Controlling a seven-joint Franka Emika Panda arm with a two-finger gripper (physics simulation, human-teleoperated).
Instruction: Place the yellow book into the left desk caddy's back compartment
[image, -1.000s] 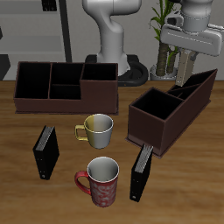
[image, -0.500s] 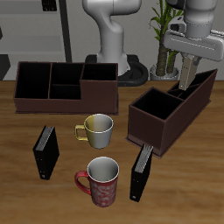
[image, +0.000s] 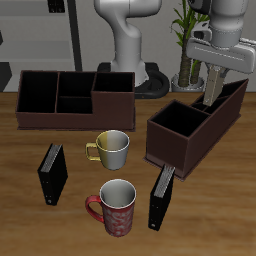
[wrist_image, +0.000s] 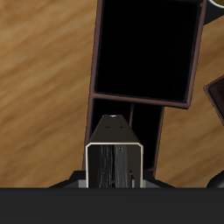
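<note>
The yellow book (image: 214, 88) hangs upright, pinched in the gripper (image: 214, 72), its lower end dipping into the back compartment (image: 224, 102) of the left desk caddy (image: 190, 128). The caddy's large square section (image: 178, 120) looks empty. At ten o'clock the wider dark box (image: 75, 98) also shows bare sections. Two mugs (image: 112, 148) and two black books (image: 52, 172) rest on the table.
</note>
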